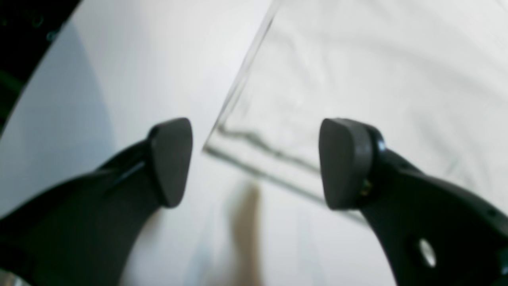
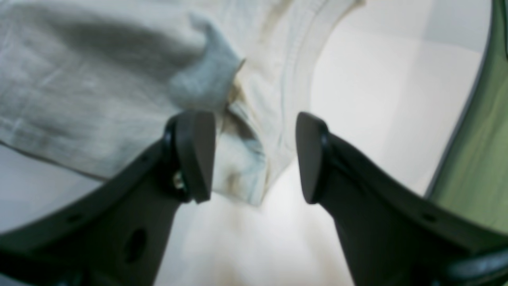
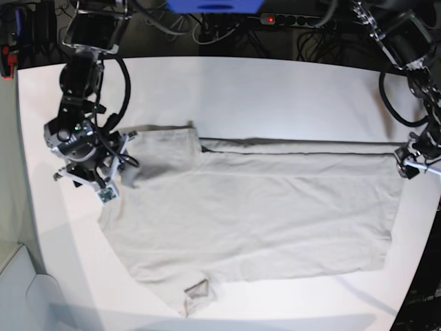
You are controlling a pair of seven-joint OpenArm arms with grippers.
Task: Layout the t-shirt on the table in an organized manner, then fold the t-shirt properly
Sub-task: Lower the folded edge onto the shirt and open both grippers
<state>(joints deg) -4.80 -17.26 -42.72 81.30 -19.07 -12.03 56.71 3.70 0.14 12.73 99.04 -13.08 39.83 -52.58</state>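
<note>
Two claws, both parted with nothing between the pads. Left claw (image 1: 254,163) gaping over a hem corner of the t-shirt (image 1: 357,79), corner lying flat just ahead of the gap, cloth spreading away past the right-hand pad, bare bench (image 1: 131,71) under the other pad. Right claw (image 2: 254,157) likewise agape, poised at the neck end, collar band and a rumpled fold of cloth just ahead of the near pad, not pinched. From overhead: t-shirt (image 3: 255,207) spread fairly flat across the middle of the bench (image 3: 275,89), long axis running from one side edge to the other, neck toward the side of the right claw (image 3: 93,176), hem toward the opposite side edge beside the left claw (image 3: 412,165). One sleeve folded in over the body toward the far edge, the other curled under itself near the front edge. Each arm nearest its own end of the garment, so a lengthwise fold judged to need hem carried toward collar by the left, or both ends gripped together. Right arm bent down from the far corner, wrist angled over the shoulder of the shirt; left arm coming down from the other far corner at the side edge, mostly out of frame. Layout seemingly near done apart from the sleeves; folding not yet begun.
</note>
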